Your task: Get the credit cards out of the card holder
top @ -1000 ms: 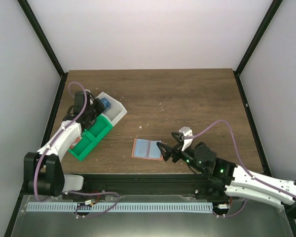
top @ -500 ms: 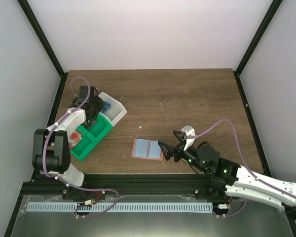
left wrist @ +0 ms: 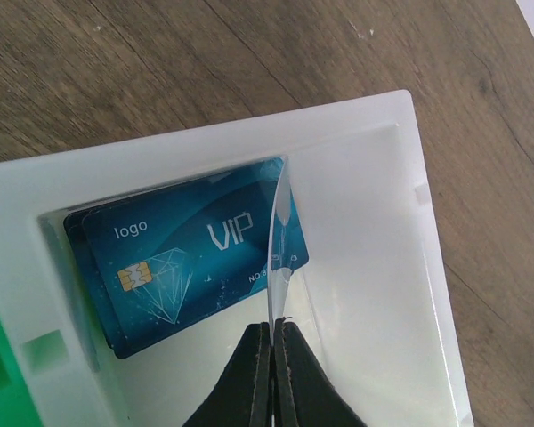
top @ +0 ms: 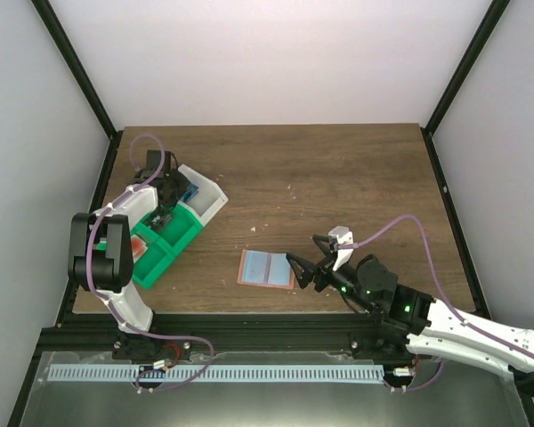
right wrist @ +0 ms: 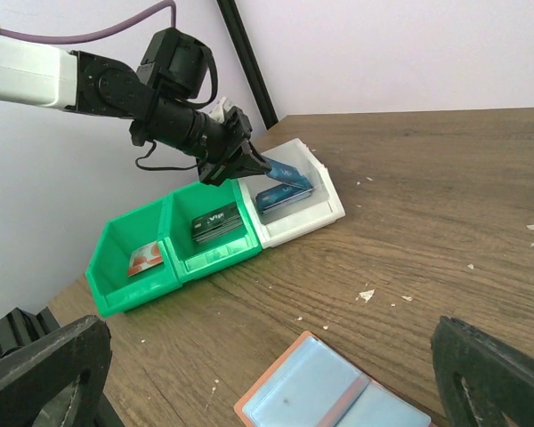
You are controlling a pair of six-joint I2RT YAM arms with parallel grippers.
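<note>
The card holder [top: 267,268] lies open and flat on the table, light blue with salmon edging, also in the right wrist view [right wrist: 338,397]. My right gripper [top: 295,269] is open at its right edge, one finger [right wrist: 44,374] to each side. My left gripper [left wrist: 273,327] is shut on a blue card [left wrist: 281,233], held edge-on over the white tray [left wrist: 374,124]. Blue VIP cards [left wrist: 182,258] lie in that tray. A dark card [right wrist: 215,222] and a red and white card [right wrist: 145,258] lie in the green tray [right wrist: 133,298].
The green tray [top: 165,249] and white tray [top: 212,203] stand side by side at the table's left. Small white crumbs [right wrist: 367,294] dot the wood between the trays and the holder. Black frame posts stand at the table's corners.
My left arm has swung away from the table's left edge, its elbow now covering the green tray's left end; its gripper stays over the white tray. My right gripper has barely moved.
</note>
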